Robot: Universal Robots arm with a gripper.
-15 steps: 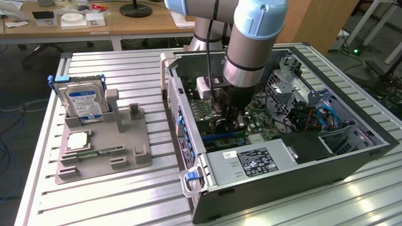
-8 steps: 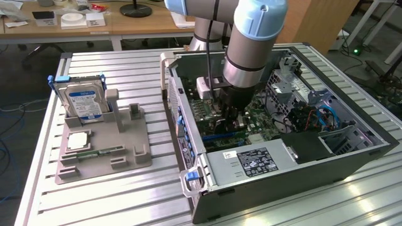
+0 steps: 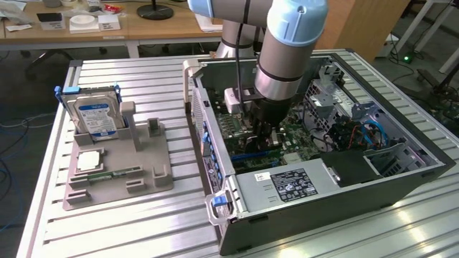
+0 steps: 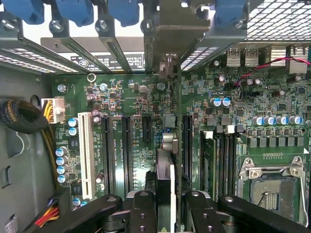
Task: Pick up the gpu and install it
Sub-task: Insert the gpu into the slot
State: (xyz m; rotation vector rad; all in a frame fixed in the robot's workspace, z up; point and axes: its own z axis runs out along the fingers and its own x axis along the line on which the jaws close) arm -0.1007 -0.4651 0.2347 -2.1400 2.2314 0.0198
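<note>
I am holding my gripper (image 4: 165,213) inside the open computer case (image 3: 401,177), directly above the motherboard (image 4: 121,97). My two fingers (image 4: 142,213) are pinching the gpu (image 4: 165,189) by its upper edge, one on each face. In the wrist view the card is standing edge-on and upright, running from between my fingers toward its silver bracket (image 4: 167,48) at the rear wall of the case. The bracket is sitting in line with one of the rear slot openings. I cannot tell whether the card edge is seated in a slot.

The motherboard is showing one white expansion slot (image 4: 85,150) and two long and one short black slots (image 4: 106,150) to one side of the card. One empty processor socket (image 4: 269,182) is lying on the other side. Four blue retaining clips (image 4: 75,9) are lining the rear wall.

In the exterior view, one power supply (image 3: 287,185) is occupying the near corner of the case. On the exterior view's left, one grey fixture tray (image 3: 118,183) is resting on the slatted table (image 3: 129,231), well apart from the case. The tray is holding one hard drive (image 3: 97,118) standing upright, one processor chip (image 3: 90,160) and one memory stick (image 3: 111,174), both lying flat.
</note>
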